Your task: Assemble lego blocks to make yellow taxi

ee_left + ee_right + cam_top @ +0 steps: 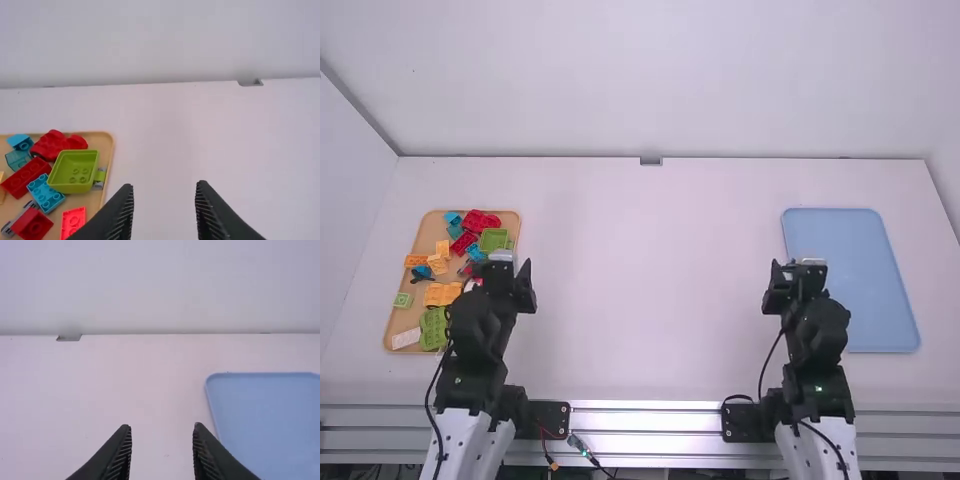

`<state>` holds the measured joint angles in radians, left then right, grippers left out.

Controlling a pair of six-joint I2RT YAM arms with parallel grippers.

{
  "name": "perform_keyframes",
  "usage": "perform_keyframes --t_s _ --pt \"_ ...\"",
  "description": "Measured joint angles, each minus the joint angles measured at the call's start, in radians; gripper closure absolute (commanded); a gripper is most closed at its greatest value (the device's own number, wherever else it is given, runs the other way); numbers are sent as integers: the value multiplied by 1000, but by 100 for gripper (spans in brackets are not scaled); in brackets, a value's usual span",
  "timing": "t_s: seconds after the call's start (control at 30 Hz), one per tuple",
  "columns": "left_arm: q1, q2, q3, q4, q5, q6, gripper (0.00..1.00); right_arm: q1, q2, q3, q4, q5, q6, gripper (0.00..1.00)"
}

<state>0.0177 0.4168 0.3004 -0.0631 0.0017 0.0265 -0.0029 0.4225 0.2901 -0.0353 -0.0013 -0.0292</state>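
Orange blocks, loose on a tan tray, left of the left gripper, fingers partly open; right gripper, likewise. For a clean pick, square the left fingers to one block's sides (neighbours crowd close) before closing.

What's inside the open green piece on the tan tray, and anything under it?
Inside the green piece are just its own studs; no block sits in it. Beneath it is hidden. A small grey and green part shows at its side; whether it reaches underneath, I can't tell.
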Motion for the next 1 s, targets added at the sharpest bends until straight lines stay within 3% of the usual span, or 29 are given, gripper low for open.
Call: perform_keyframes --t_s 0.47,0.7,1.0 --pt "25 354 264 -50 -7 24 35 0 339 254 -14 1 -14 35" --pt "40 518 392 -151 -113 -117 22 3 505 378 -10 1 -27 22" --pt "270 759 543 -301 -144 -322 9 61 682 512 3 2 -42 9"
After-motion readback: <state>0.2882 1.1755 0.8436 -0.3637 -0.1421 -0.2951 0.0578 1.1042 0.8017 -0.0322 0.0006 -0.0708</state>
